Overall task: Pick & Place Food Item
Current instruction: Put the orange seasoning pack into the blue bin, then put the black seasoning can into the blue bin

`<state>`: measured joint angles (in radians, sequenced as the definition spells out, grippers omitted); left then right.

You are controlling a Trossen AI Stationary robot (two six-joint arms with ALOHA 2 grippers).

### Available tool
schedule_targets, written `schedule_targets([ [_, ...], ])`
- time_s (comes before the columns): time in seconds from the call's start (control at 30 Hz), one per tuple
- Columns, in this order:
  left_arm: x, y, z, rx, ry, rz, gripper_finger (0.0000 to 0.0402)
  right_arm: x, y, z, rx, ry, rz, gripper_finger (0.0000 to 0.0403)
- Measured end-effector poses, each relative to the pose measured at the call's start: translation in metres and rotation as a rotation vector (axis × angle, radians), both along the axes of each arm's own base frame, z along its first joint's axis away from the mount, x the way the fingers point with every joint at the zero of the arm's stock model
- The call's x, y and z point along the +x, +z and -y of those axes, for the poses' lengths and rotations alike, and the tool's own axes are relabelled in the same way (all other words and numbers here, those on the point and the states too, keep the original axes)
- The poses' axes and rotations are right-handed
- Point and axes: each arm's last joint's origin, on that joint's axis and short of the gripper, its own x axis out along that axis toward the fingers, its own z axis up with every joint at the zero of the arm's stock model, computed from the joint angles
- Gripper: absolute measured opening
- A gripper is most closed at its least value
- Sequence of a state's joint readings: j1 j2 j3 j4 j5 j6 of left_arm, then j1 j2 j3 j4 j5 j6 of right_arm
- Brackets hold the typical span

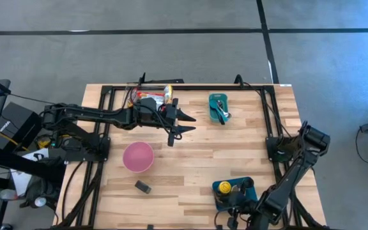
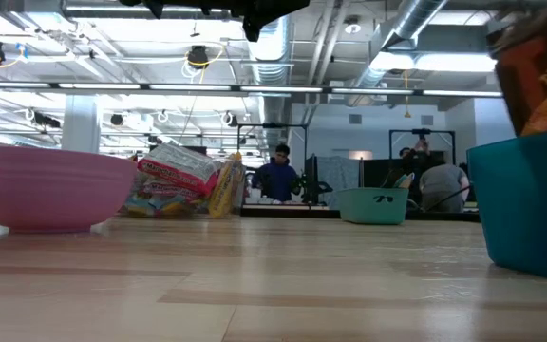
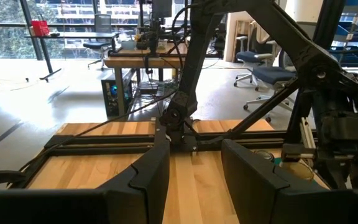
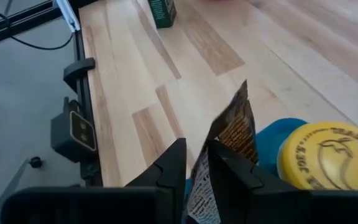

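The right gripper [image 4: 194, 168] sits low at the near right corner of the desk [image 1: 190, 166], its fingers closed on the edge of a dark brown snack packet [image 4: 225, 155] that stands up out of a blue bin [image 1: 225, 195]. The packet carries pale printing, but it is too oblique to read. Just beside it in the same bin lies a yellow lid [image 4: 331, 158] with a raised chili-pepper outline and embossed lettering along its rim (possibly a brand name, though not legible).

The left gripper [image 1: 183, 122] hangs above the middle of the desk with its fingers spread apart, holding nothing. Near it, toward the far edge, lies a heap of snack bags [image 2: 183, 180] with red, white and yellow wrappers; their print cannot be made out. A teal bin [image 1: 219, 107] stands at the far side, a pink bowl [image 1: 138, 156] near the left centre, and a small dark green box [image 4: 162, 12] sits apart near the front edge.
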<state>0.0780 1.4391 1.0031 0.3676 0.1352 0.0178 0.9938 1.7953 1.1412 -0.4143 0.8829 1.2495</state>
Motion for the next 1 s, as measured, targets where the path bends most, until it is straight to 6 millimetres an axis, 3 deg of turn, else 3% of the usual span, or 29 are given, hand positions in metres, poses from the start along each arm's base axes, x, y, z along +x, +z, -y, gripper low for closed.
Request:
schedule_targets([
  [0.47,0.000,0.000,0.000,0.000,0.000,0.000,0.0140,-0.017,0.038,0.026,0.006,0.047,-0.124,0.0063],
  [1.0,0.000,0.000,0.000,0.000,0.000,0.000,0.0140,-0.042,0.098,0.065,0.078,0.065,-0.067,0.0063],
])
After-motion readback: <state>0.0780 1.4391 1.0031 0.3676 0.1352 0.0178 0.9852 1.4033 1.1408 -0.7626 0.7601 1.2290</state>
